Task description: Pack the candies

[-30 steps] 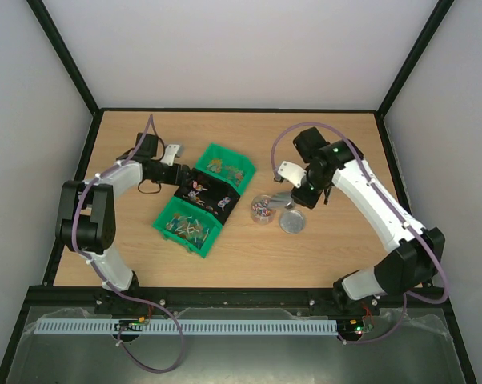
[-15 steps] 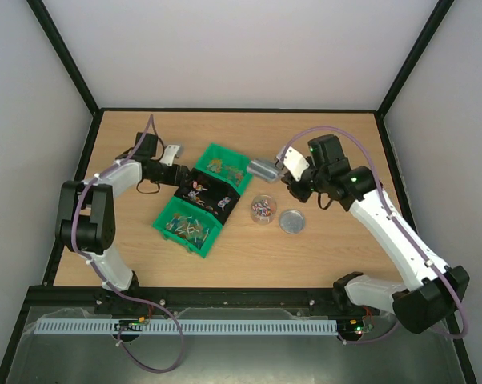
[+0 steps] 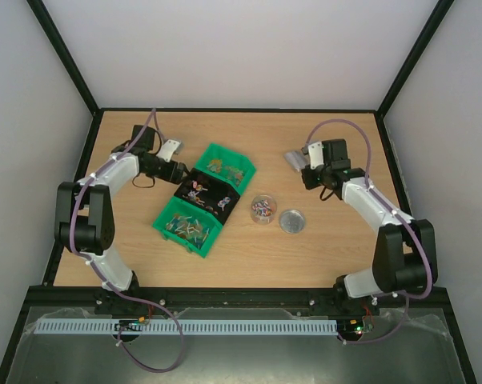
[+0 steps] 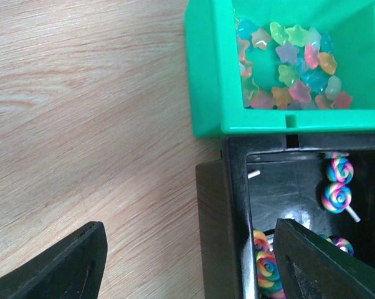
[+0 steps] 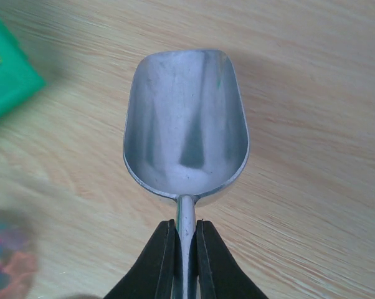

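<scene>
Stretching between white walls (image 3: 225, 56), the wood-grain tabletop (image 3: 337, 240); right tool (image 5: 185, 230) grips the empty scoop (image 5: 185, 149) by its handle, left tool (image 4: 187, 261) gapes, empty.

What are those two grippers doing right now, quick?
Left gripper: open, holding nothing.
Right gripper: closed on the handle of an empty metal scoop.

Seen from the left wrist, the top edge is cutting off the green bin (image 4: 206, 75) and the bottom edge the black bin (image 4: 222, 212), where a finger (image 4: 318, 268) is hiding some lollipops (image 4: 266, 266). Seen from the right wrist, the jar (image 5: 7, 265) is showing blurred in the bottom-left corner, and the fingers (image 5: 155, 265) are covering the handle of the scoop (image 5: 184, 124).
</scene>
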Available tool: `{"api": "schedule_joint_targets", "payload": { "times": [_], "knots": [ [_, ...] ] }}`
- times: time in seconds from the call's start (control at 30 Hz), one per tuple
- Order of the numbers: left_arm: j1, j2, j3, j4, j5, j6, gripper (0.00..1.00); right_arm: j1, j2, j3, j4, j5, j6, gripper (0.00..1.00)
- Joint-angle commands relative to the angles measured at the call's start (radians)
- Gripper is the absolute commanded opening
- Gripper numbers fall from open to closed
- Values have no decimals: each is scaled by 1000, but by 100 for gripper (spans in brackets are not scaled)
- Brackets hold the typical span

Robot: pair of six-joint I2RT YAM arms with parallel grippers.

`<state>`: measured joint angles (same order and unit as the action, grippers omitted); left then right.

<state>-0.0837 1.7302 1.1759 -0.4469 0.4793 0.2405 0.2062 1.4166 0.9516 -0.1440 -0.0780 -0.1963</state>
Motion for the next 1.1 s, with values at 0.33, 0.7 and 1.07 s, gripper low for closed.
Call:
{"api": "schedule_joint_targets", "payload": {
  "times": [0.33, 0.7, 1.07],
  "knots": [
    [-92, 2, 25, -82, -211, 123, 77, -169, 134, -122, 205, -62, -83, 7],
    [-78, 81, 96, -88, -368, 109, 74, -194, 147, -156, 124, -101, -162, 21],
    [15, 160, 206, -114, -420, 163, 73, -193, 112, -140, 35, -127, -170, 39]
  ]
}}
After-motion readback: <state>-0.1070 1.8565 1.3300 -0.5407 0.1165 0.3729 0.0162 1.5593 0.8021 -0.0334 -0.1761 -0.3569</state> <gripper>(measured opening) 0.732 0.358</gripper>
